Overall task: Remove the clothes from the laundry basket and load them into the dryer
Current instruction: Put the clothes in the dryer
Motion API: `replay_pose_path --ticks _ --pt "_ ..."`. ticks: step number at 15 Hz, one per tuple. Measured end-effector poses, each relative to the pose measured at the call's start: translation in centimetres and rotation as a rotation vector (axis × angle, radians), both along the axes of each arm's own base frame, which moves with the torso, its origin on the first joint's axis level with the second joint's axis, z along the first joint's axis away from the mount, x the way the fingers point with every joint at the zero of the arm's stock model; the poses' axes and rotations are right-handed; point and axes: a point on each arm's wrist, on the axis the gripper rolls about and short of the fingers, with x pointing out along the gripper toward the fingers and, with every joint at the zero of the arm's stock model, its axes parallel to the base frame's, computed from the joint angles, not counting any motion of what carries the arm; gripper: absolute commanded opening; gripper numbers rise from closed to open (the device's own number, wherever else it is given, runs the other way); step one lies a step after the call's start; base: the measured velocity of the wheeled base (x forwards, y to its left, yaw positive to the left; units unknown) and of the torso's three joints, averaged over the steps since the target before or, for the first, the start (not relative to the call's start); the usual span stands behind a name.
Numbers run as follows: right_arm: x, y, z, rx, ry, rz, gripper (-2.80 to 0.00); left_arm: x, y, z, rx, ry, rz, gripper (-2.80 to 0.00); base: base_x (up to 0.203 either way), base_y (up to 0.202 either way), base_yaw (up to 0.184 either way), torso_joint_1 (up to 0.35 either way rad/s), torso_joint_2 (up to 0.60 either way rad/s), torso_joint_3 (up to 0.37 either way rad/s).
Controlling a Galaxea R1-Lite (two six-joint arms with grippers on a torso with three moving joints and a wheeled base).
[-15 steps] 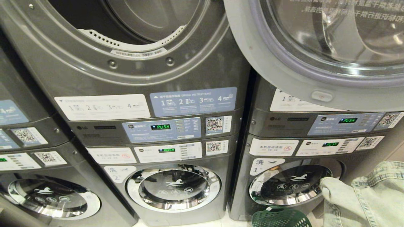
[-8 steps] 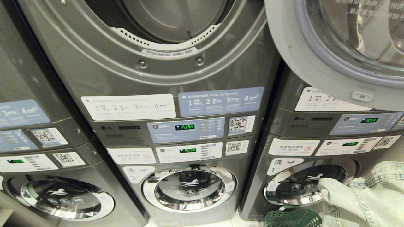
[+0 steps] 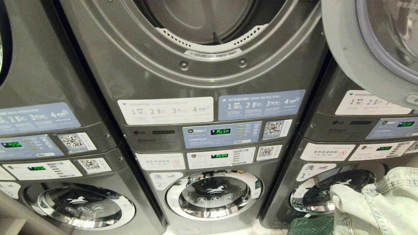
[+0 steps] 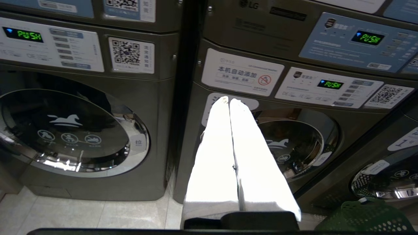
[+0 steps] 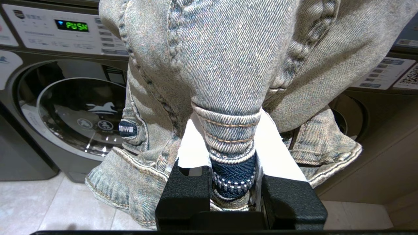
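Draping over the right gripper (image 5: 232, 153), the denim garment (image 5: 225, 58) sits clamped between its fingers (image 5: 196, 147); left gripper's (image 4: 231, 101) fingers pressed together.

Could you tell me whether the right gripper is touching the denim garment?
Touching: the right wrist view shows the right gripper clamped on the denim garment.

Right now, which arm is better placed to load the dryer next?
Right. Its gripper is clamped on the denim garment, which hangs below the open dryer drum. The left gripper is shut and empty.
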Motion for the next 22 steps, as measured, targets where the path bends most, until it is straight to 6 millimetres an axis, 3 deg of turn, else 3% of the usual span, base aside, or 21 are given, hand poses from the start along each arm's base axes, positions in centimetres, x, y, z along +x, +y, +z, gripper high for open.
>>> replay_pose_path --ticks 8,18,22 --pt "0.0 0.0 0.0 -0.001 0.0 -0.001 -2.8 0.0 0.0 0.0 0.0 0.0 0.0 -2.8 0.0 0.186 -0.001 0.004 0.0 0.002" --pt "0.0 0.0 0.01 -0.003 -0.001 0.001 -2.8 0.0 0.0 0.0 0.004 0.0 0.001 -2.8 0.0 0.007 0.0 0.0 0.0 0.001" --pt "0.0 0.01 0.01 -0.004 -0.001 0.002 -2.8 0.0 0.0 0.0 0.004 0.0 0.0 -2.8 0.181 0.0 -0.002 0.004 0.0 0.001"
